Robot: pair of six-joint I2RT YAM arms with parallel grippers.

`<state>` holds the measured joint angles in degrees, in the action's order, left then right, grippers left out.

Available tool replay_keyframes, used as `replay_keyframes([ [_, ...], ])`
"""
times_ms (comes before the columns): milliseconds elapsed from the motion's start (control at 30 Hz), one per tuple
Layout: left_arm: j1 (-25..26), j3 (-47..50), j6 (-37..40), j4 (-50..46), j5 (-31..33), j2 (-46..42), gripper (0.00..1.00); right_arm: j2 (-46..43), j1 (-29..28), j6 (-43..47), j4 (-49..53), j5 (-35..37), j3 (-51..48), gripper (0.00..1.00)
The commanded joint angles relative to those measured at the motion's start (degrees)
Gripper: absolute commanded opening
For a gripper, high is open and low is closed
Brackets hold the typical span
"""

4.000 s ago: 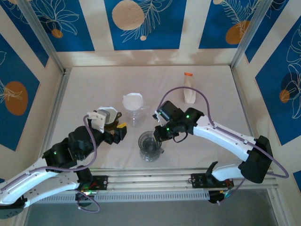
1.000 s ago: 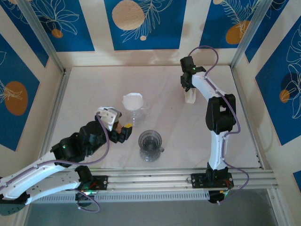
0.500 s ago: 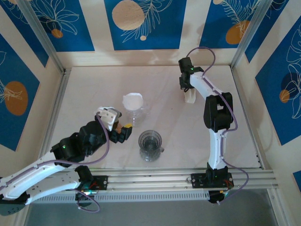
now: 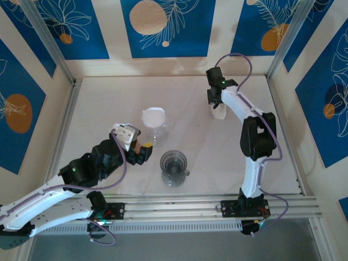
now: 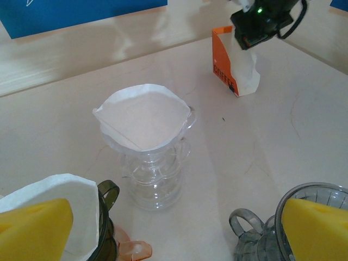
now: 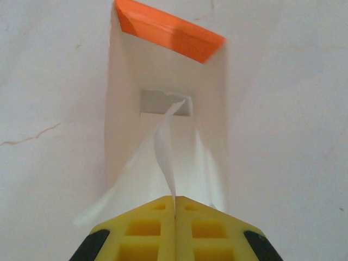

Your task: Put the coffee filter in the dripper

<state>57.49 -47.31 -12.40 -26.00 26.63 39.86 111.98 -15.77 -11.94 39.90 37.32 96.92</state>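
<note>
left gripper (image 4: 142, 151) hangs wide open beside the dripper (image 5: 155, 182), which has a paper filter (image 5: 144, 117) seated in it. far right on the desk (image 4: 109, 103), right gripper (image 6: 175, 200) is clenched on a filter sheet (image 6: 165, 144) at the orange-topped box (image 6: 169, 32).

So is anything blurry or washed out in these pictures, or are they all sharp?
Top view: even light, soft shadows, bright patches on the back wall. Left wrist view: the filter is crisp, but the yellow fingers of the left claw look soft. Right wrist view: the white box barely stands out from the table; the paper in the shut right claw is sharp.
</note>
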Motion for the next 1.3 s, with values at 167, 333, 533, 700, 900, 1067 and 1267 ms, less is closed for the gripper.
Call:
replay_keyframes([
  [167, -0.65, -2.0, 1.31, -0.19, -0.64, -0.46, 0.99, -18.81, -5.13, -5.65, 0.32, 1.58, -11.86, 0.0],
  [333, -0.63, -2.25, 0.46, -0.77, -0.91, -1.03, 0.99, -30.38, -11.14, -8.07, 5.09, -1.91, -15.97, 0.0],
  [533, -0.63, -2.94, 0.06, -1.76, -0.78, -1.29, 1.0, -39.04, -17.96, -8.64, 16.83, -13.66, -11.39, 0.0],
  [700, -0.68, -2.99, -0.39, -2.49, -0.64, -1.45, 1.0, -38.71, -21.65, -9.58, 29.43, -27.39, -3.41, 0.0],
  [900, -0.63, -3.13, -0.58, -3.06, -0.76, -1.47, 1.0, -33.74, -26.75, -12.7, 41.99, -37.78, 5.42, 0.0],
  [1067, -0.63, -2.72, -0.8, -3.05, -1.14, -1.59, 1.0, -27.83, -31.05, -14.37, 50.51, -39.5, 11.29, 0.0],
  [1267, -0.63, -2.22, -1.31, -3.07, -2.16, -1.79, 1.0, -21.55, -34.78, -14.86, 57.25, -38.26, 17.39, 0.0],
])
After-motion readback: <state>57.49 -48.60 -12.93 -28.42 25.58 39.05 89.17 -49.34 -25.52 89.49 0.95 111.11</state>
